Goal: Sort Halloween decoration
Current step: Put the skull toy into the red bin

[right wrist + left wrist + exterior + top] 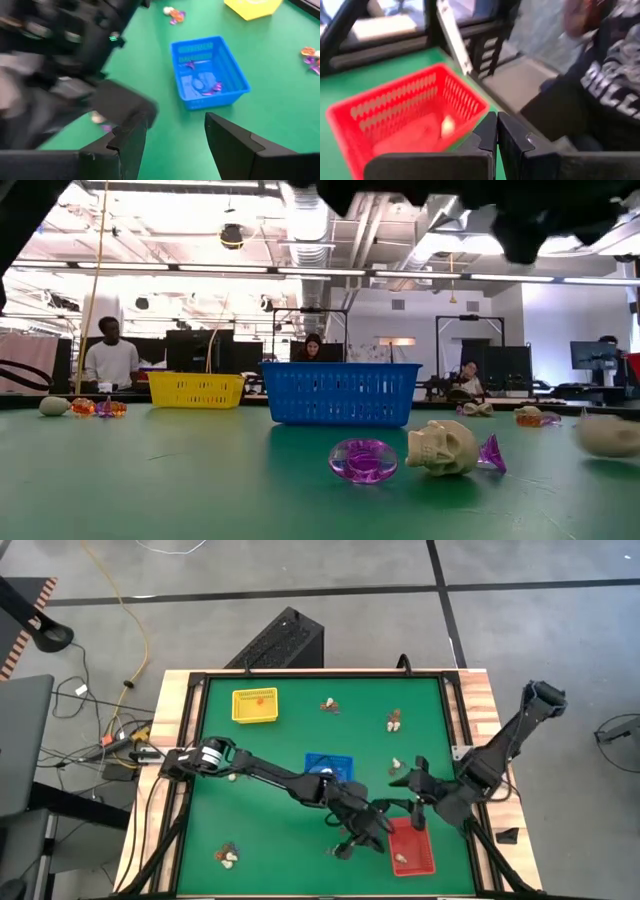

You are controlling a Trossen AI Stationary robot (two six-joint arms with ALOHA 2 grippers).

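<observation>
The Halloween decoration lies in small heaps on the green table (290,830): cream and dark trinkets at the far side (329,706), toward the right (395,720) and at the near left (228,856). In the low view a cream skull (443,446) rests beside a purple ring (362,460). My left gripper (496,131) is shut with nothing between its fingers, at the left edge of the red tray (405,115), which holds a cream trinket (447,125). My right gripper (175,132) stands open above the table, right of the blue tray (210,70) and holding nothing.
The yellow tray (255,705) at the far left holds an orange trinket; the blue tray (330,765) holds purple ones (215,87). My left arm (270,775) stretches across the middle of the table. The two grippers are close together near the red tray (412,848).
</observation>
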